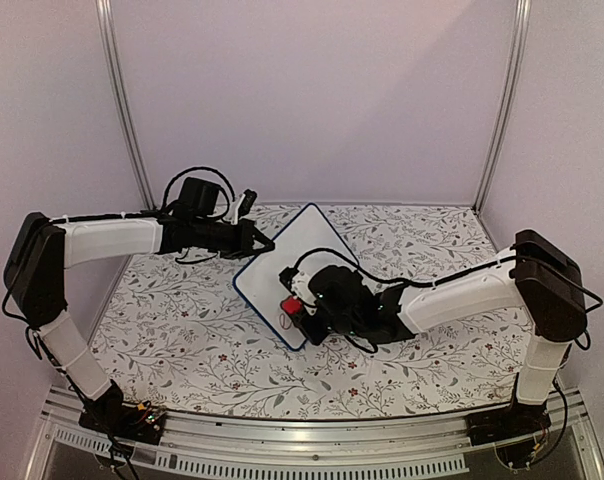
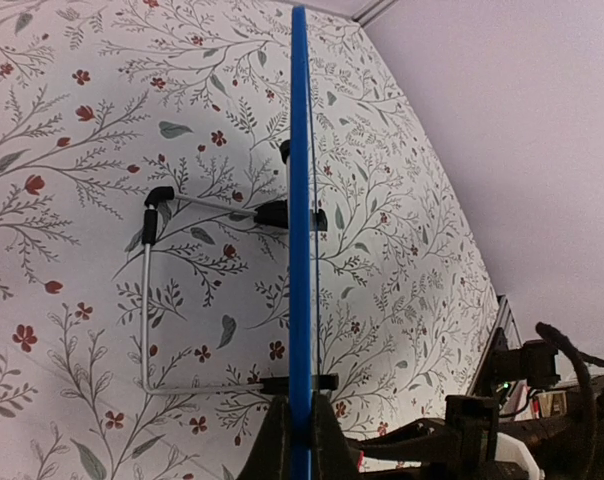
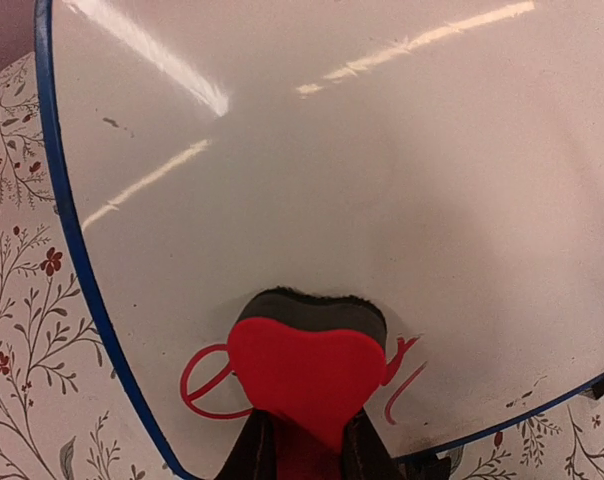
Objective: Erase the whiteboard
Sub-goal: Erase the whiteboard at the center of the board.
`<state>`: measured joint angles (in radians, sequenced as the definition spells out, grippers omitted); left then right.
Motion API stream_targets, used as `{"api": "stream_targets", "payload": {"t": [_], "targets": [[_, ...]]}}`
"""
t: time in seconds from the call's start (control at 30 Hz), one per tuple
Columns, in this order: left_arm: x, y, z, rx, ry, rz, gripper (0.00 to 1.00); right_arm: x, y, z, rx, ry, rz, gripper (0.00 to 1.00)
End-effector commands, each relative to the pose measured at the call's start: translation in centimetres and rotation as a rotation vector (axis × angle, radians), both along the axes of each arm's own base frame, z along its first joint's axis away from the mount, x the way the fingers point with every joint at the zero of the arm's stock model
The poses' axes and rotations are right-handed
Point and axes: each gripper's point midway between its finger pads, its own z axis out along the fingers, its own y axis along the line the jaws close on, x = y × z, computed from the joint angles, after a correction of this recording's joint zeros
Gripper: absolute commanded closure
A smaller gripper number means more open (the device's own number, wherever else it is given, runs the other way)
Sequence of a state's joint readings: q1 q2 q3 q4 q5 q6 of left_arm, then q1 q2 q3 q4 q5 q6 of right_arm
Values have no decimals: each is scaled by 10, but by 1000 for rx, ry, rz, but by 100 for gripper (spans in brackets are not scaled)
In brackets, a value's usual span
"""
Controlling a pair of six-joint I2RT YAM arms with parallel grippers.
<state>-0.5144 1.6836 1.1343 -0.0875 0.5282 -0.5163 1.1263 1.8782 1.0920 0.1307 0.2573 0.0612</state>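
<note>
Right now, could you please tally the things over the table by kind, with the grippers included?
whiteboard: 1
red eraser: 1
grippers: 2 (left gripper shut on the board's edge, right gripper shut on the eraser)
Total: 4

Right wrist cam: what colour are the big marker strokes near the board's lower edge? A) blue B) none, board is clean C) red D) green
C: red strokes show on either side of the red eraser, which the right gripper holds at the whiteboard.
</note>
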Motion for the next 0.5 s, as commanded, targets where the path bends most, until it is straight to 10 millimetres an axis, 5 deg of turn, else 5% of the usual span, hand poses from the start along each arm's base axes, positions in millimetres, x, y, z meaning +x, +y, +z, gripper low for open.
{"api": "stream_targets", "payload": {"t": [0.0, 0.47], "targets": [[-9, -10, -6, 5, 19, -49, 100, -7, 8, 7, -4, -24, 27, 100], [-10, -10, -6, 4, 19, -49, 100, -17, 16, 6, -28, -50, 59, 100]]}}
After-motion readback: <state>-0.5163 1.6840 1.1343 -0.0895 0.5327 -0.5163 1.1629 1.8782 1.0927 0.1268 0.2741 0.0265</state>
